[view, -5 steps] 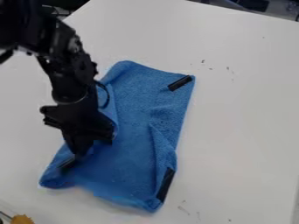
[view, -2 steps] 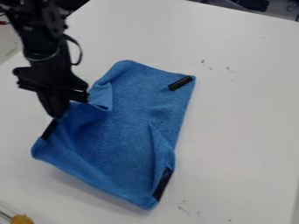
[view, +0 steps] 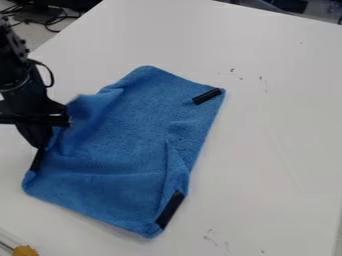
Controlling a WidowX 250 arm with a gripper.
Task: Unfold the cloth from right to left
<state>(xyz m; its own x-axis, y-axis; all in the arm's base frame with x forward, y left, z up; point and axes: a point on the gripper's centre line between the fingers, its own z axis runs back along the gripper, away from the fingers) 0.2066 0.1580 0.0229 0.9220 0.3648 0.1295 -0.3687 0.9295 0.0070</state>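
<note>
At the left edge of the camera view hangs my black gripper point(view: 41, 145), shut on the left edge of the blue cloth point(view: 127, 145) just above a black strip there. The cloth lies spread over the left and middle of the table. Its held edge is lifted and bunched near the gripper, with a raised peak beside it. Black strips mark the upper right, lower right and left corners. A fold runs along the lower right side, next to the lower right strip.
The white table point(view: 280, 130) extends to the right of the cloth, with a few small dark marks on it. An orange-yellow object point(view: 25, 250) sits at the bottom left corner. Dark cables point(view: 48, 19) lie beyond the table at the upper left.
My gripper has moved left, first up and then slightly down, pulling the cloth's left edge outward. The cloth is wider now, and its lower right corner has slid left.
</note>
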